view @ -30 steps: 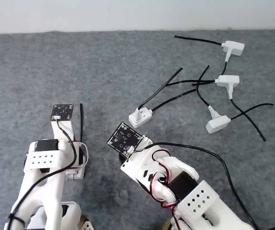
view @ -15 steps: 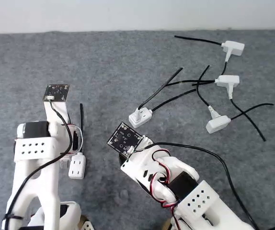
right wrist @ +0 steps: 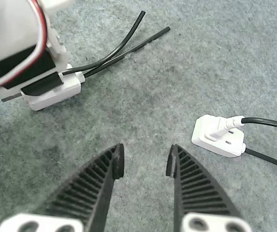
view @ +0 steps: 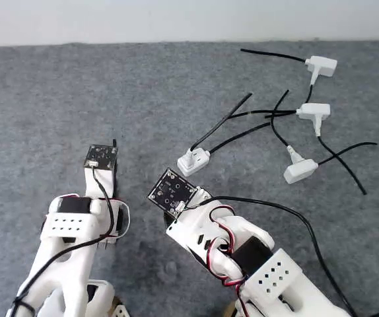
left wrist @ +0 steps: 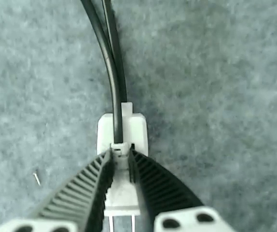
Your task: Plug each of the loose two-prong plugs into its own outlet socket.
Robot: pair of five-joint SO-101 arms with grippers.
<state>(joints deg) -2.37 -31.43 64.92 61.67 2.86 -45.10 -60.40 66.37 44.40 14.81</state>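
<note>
In the left wrist view my left gripper is shut on a small white two-prong plug that sits on a white outlet socket. Two black cords run away from it over the felt. From above, the left arm covers that socket, and a cord tip shows beyond its wrist. My right gripper hangs open above bare felt. A second white socket with a plug seated in it lies a little ahead of it, also seen from above.
Three more white plug-and-socket pieces lie at the far right among crossing black cords. The right arm fills the near centre. The grey felt mat runs to a white wall at the back.
Half a second ago the left arm stood slightly to the left, with the socket partly showing. It has since shifted sideways over the socket and its fingers are shut on the plug. The right arm is unmoved.
</note>
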